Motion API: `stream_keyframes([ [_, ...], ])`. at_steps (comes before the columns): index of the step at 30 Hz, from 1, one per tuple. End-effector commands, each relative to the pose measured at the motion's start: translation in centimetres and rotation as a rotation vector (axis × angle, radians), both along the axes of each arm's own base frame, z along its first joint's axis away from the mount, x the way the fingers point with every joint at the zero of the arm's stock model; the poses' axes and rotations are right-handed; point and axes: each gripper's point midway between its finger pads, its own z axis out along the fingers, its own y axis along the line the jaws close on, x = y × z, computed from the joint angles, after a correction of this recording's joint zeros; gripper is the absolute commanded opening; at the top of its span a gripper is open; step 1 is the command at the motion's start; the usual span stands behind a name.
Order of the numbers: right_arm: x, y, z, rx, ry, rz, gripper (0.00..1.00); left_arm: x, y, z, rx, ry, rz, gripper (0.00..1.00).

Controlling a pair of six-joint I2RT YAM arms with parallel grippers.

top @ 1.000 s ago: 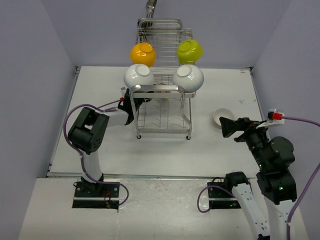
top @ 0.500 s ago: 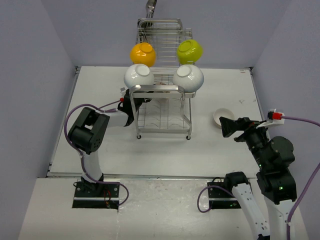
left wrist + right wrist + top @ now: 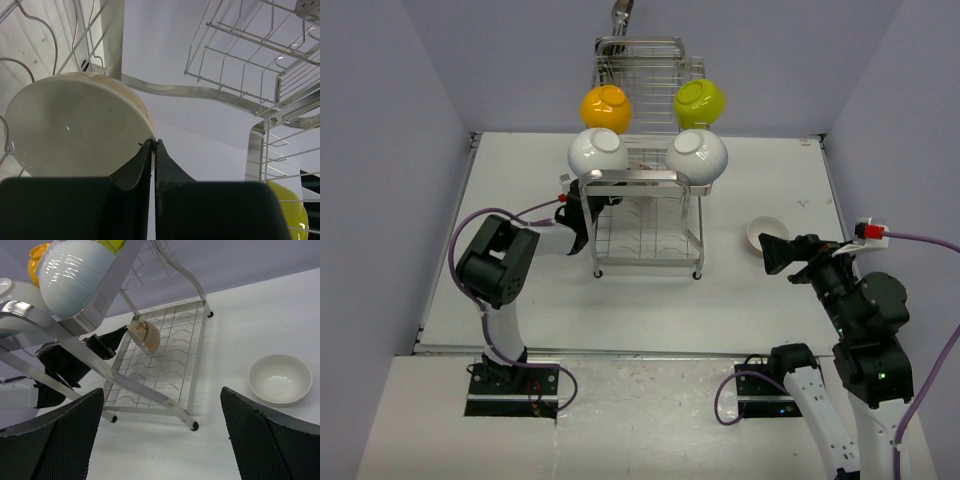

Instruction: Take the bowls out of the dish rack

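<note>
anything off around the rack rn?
No: the left gripper is shut on the rim of the white bowl in the lower tier of the dish rack, holding the bowl tilted. Nothing spilled or damaged.

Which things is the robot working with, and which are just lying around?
For the job: dish rack, orange bowl, green bowl, top-left white bowl, top-right white bowl, cream bowl in the left gripper, loose white bowl on the table.
Just lying about: red-and-white plug, purple cable.

High rear overhead view; two low, close wrist views; dish rack point(image 3: 645, 228) common to all.
</note>
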Motion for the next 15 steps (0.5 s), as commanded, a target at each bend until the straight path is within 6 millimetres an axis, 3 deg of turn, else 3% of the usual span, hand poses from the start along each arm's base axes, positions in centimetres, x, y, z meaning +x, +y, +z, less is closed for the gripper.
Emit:
stream_keyframes([
  [1,0.5,-0.2,0.9,-0.011,-0.035,-0.013,0.99,-0.5,-0.2,5.4,-0.042,-0.173,0.019,0.0],
  [8,0.5,-0.2,1.1,-0.011,-0.038,-0.012,0.99,-0.5,-0.1,6.7,-0.056,-0.229,0.026,0.0],
  [15,0.6,-0.2,0.9,-0.015,-0.033,-0.014,0.99,-0.4,-0.2,5.7,-0.028,-0.197,0.022,0.0],
])
